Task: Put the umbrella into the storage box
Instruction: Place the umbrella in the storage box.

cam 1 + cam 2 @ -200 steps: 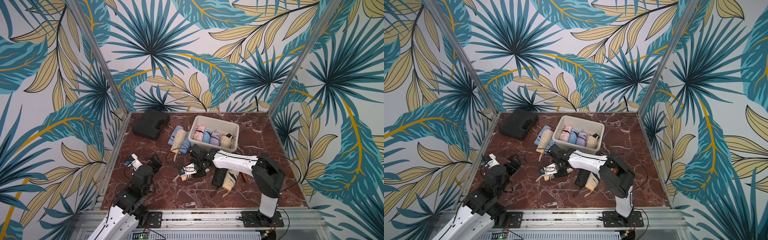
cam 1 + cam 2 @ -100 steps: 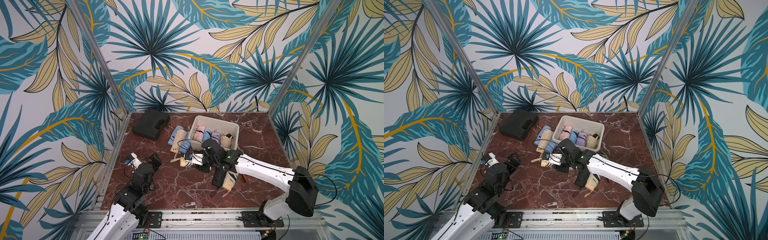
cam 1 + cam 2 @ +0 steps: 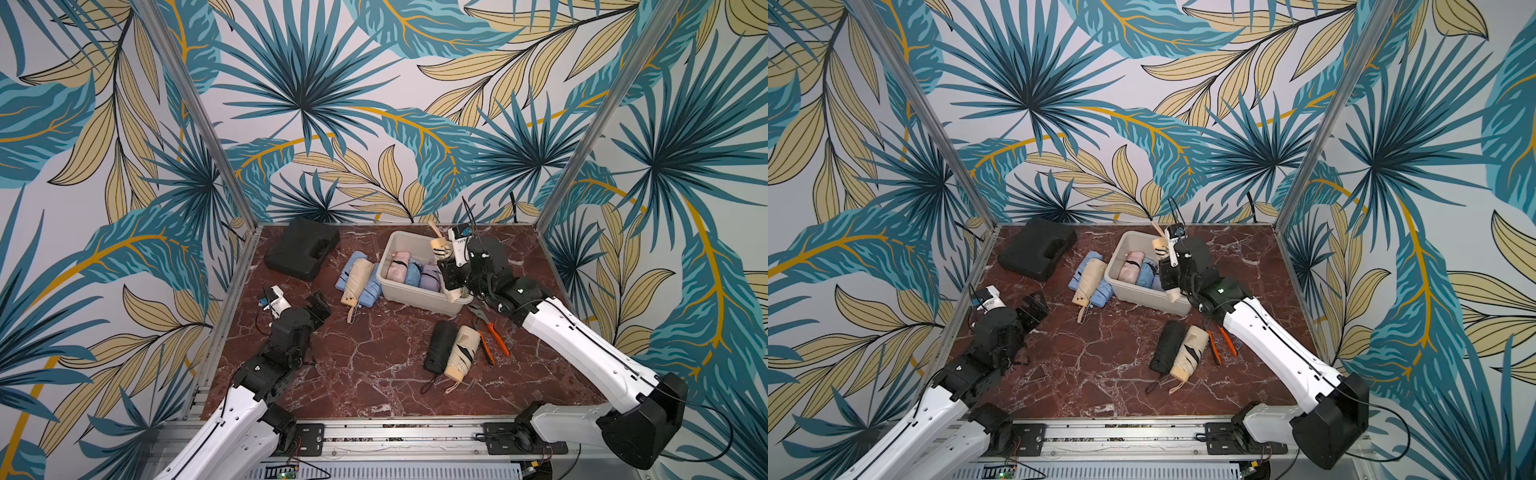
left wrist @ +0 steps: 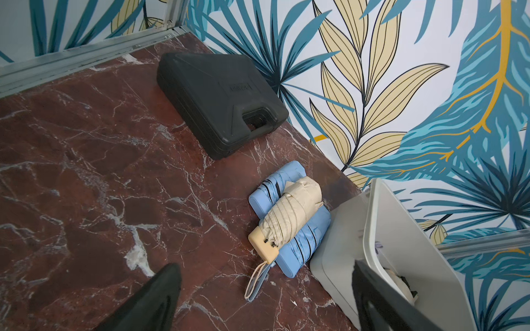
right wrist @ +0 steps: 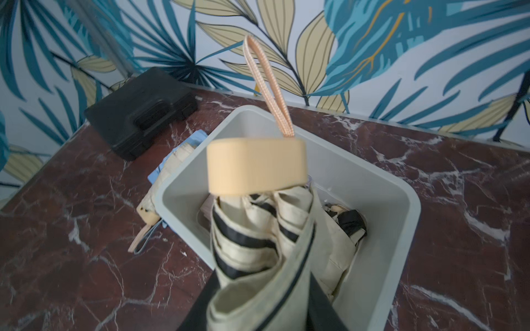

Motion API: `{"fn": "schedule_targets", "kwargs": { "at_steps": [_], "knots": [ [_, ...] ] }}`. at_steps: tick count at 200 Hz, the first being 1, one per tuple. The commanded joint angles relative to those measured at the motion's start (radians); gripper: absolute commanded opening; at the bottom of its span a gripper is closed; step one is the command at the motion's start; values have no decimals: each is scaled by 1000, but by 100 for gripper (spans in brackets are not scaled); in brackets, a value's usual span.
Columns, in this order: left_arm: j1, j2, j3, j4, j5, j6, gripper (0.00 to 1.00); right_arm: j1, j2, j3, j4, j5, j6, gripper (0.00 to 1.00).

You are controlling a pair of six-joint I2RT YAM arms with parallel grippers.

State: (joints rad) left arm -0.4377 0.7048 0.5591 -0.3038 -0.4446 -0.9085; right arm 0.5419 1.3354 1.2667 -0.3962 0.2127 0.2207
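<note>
One cream striped umbrella (image 3: 441, 250) gripped by right end effector (image 3: 452, 277), tilted, handle up, over storage box (image 3: 411, 296). Best: lower below rim, lay flat, then release. Left end effector (image 3: 319, 304) wide, idle over bench (image 3: 374, 374).

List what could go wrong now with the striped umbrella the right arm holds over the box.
The storage box already holds a row of umbrellas, so the striped umbrella may settle on top and roll out. The right gripper holds it tilted, lower end near the rim; it could catch there or drop outside.
</note>
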Motion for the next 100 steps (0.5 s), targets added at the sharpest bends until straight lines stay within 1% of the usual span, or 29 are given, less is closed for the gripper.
{"fn": "schedule_targets", "kwargs": {
  "at_steps": [1, 28, 52, 73, 100],
  "knots": [
    [14, 47, 53, 22, 39, 62, 96, -17, 99, 85, 3, 103, 229, 5],
    [21, 106, 83, 22, 61, 69, 96, -52, 242, 207, 7, 78, 368, 5],
    [25, 142, 90, 53, 67, 44, 96, -62, 345, 288, 38, 56, 465, 5],
    [26, 165, 102, 55, 63, 40, 96, -63, 411, 289, 98, 46, 559, 7],
    [29, 189, 124, 50, 60, 43, 96, -67, 488, 285, 123, 46, 599, 7]
  ]
}}
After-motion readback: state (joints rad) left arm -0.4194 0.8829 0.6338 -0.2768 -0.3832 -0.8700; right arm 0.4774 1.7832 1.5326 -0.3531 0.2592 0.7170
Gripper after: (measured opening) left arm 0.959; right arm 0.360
